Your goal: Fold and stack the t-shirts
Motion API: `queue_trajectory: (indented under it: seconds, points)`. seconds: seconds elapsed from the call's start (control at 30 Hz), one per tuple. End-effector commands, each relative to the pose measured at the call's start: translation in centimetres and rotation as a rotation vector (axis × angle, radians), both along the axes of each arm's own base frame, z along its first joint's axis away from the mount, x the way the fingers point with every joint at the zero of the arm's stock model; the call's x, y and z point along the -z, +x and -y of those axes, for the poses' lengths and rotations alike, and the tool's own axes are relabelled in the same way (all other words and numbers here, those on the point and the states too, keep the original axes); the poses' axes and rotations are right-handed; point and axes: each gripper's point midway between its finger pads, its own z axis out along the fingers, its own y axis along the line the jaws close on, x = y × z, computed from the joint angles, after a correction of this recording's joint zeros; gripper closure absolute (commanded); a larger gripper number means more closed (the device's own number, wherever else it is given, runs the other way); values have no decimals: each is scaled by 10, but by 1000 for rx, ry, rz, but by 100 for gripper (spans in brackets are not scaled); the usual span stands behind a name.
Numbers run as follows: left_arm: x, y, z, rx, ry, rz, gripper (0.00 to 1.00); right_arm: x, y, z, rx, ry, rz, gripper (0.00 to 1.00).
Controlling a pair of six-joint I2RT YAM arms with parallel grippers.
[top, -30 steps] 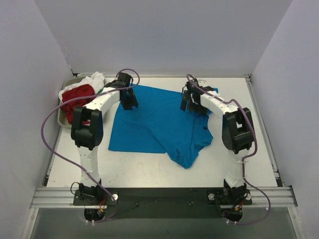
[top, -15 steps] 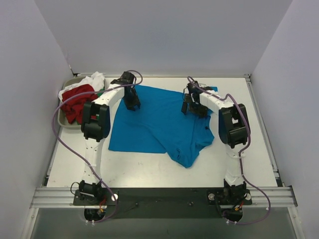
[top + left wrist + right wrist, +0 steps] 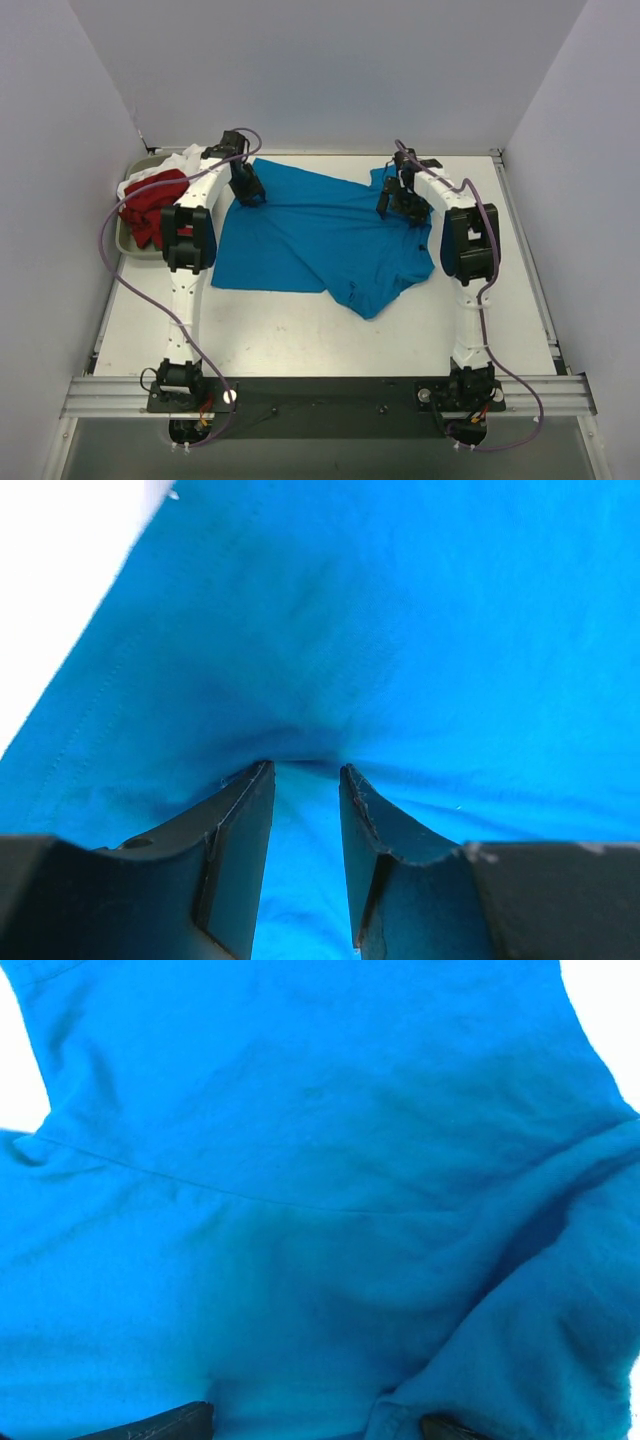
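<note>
1. Both arms have swung outward and farther, pulling the blue shirt (image 3: 320,240) wider at centre. The left gripper (image 3: 247,188) and right gripper (image 3: 398,200) sit at its far corners.
2. Left wrist: the jaws are narrow, pinching a fold of shirt.
3. Right wrist: cloth covers the fingers, so I cannot tell its grip. The shirt is likely still being spread, with no fold started.

The white table (image 3: 300,340) carries a blue t-shirt (image 3: 310,240) spread across its middle up to the far edge, rumpled on the right, and a grey tray (image 3: 127,245) in the far left corner (red cloth (image 3: 150,205) and white cloth (image 3: 188,160) heaped inside).
</note>
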Motion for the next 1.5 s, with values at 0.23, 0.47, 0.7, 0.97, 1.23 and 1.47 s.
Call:
queue_trajectory:
  seconds: [0.23,0.47,0.7,0.97,1.23,1.47]
  points:
    - [33,-5,-59,-125,66,-80,57,-1,5,46,16,24,-96,16]
    - [14,-5,-63,-154,56,-38,57,-15,5,74,61,38,-76,14]
    - [-40,-1,-45,-138,-17,62,57,-69,22,39,-40,95,56,14]
    - [-156,-14,11,-45,-140,281,55,-153,-4,-15,-178,58,212,13]
    - [-205,-83,33,25,-136,325,52,-184,-80,-52,-247,8,258,13]
    - [-193,-151,14,18,-31,361,50,-141,-130,-86,-370,-20,169,17]
